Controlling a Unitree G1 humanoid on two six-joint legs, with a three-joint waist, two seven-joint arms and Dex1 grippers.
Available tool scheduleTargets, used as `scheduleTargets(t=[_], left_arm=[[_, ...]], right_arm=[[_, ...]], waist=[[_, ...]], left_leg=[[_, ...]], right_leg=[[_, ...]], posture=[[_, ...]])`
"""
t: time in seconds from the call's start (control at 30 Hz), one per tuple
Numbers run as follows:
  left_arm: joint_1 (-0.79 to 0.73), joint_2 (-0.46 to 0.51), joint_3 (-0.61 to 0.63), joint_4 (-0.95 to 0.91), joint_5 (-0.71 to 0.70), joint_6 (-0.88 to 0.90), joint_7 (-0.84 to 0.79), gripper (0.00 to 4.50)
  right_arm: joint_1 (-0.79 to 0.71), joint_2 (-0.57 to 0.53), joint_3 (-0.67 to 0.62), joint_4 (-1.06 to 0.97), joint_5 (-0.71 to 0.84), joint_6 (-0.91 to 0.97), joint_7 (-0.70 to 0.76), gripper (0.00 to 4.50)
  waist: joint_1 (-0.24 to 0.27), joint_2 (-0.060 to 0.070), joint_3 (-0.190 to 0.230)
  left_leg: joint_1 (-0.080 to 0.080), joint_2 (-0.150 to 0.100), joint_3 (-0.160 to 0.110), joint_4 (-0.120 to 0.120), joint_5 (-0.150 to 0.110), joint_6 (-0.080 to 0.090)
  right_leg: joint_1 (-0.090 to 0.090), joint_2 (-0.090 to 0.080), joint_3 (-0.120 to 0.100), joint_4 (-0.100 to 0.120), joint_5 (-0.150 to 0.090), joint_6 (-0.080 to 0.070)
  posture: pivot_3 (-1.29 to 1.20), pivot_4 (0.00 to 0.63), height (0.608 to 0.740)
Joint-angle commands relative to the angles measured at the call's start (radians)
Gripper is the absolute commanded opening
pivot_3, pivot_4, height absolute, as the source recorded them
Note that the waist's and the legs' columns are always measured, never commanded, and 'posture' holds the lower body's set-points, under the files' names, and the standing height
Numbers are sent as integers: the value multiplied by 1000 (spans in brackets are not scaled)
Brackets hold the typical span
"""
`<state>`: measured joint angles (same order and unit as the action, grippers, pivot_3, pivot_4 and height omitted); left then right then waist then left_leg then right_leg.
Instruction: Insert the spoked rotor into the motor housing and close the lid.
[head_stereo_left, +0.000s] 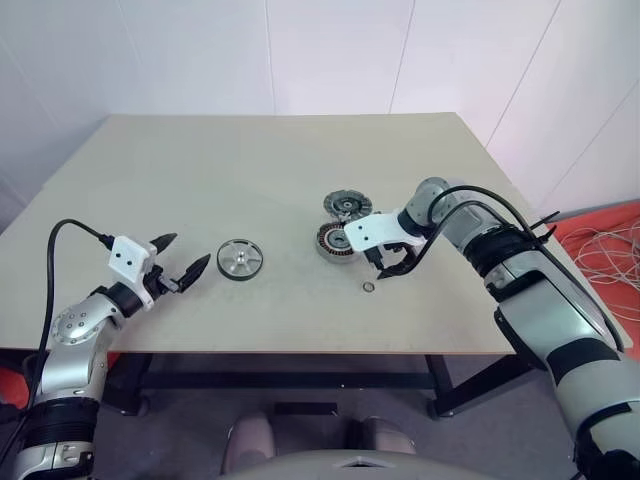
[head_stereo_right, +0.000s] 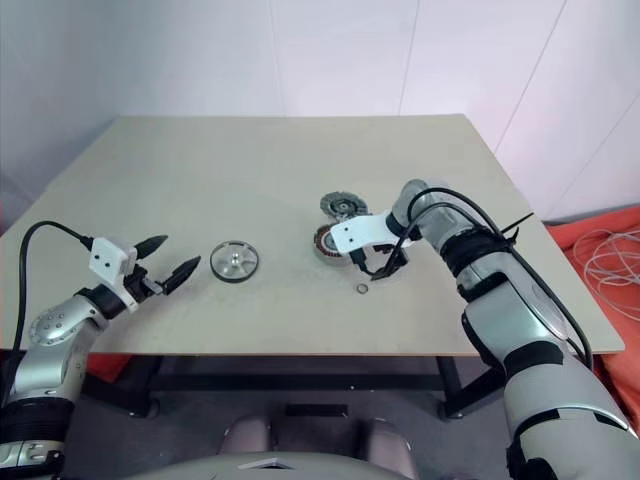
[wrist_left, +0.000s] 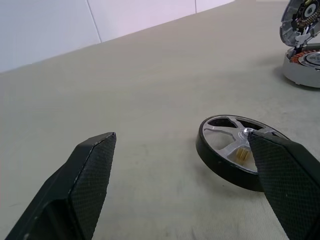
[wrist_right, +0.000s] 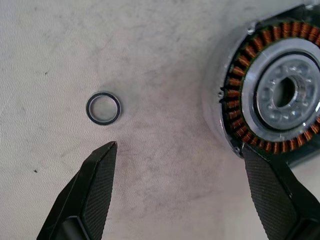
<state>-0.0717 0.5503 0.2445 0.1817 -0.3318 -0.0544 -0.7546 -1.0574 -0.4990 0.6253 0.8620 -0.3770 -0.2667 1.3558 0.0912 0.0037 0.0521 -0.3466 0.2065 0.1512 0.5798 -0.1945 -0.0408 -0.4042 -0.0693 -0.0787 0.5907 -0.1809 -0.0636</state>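
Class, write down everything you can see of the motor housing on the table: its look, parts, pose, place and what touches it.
The motor housing is a round, silvery metal shell lined with a ring of copper-brown windings around a pale metal centre with a dark bore. It lies flat, open side up, on the beige table, just in front of the grey ribbed lid. A small dark loose ring lies apart from it. The right gripper hangs over its edge, jaws open, holding nothing.

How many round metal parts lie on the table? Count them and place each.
4. The spoked rotor lies toward the left gripper. The motor housing lies beside the right gripper, the lid just behind it, and a small ring nearest the front edge.
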Motion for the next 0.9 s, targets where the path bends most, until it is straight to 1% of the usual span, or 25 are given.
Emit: scheduleTargets(t=[0.03,0.23,0.37,0.53,0.7,0.9], left_arm=[[-8,1,19,-40,-14,-1,10,4500],[-22,-6,12,-35,-10,-3,12,4500],[-25,-7,12,-33,-8,-5,15,4500],[-29,-8,11,-31,-6,-7,18,4500],[-29,-7,10,-29,-7,-7,19,4500],[-40,-6,6,-16,-4,-9,15,4500]], right_arm=[[-47,24,19,52,-59,-71,-50,3541],[-86,80,44,154,-145,-147,-154,1386],[-113,107,52,197,-188,-190,-208,29],[-133,131,46,201,-193,-255,-213,29],[-137,135,33,158,-173,-321,-185,29],[-118,138,17,-18,-77,-417,-53,29]], waist=[[1,0,0],[-9,0,0],[-21,0,0],[-22,0,0],[-23,1,0],[-26,1,1]], left_leg=[[0,0,0,0,0,0],[2,0,0,1,0,0],[2,0,0,1,0,0],[1,0,0,1,0,0],[0,0,0,1,-1,1],[-3,1,0,1,-1,1]], right_leg=[[0,0,0,0,0,0],[1,0,0,1,0,0],[2,0,0,1,0,0],[1,0,0,1,1,-1],[-1,0,0,2,0,-2],[-4,1,0,3,0,-4]], posture=[[0,0,740],[0,0,740],[0,0,740],[0,0,740],[0,0,740],[0,0,740]])
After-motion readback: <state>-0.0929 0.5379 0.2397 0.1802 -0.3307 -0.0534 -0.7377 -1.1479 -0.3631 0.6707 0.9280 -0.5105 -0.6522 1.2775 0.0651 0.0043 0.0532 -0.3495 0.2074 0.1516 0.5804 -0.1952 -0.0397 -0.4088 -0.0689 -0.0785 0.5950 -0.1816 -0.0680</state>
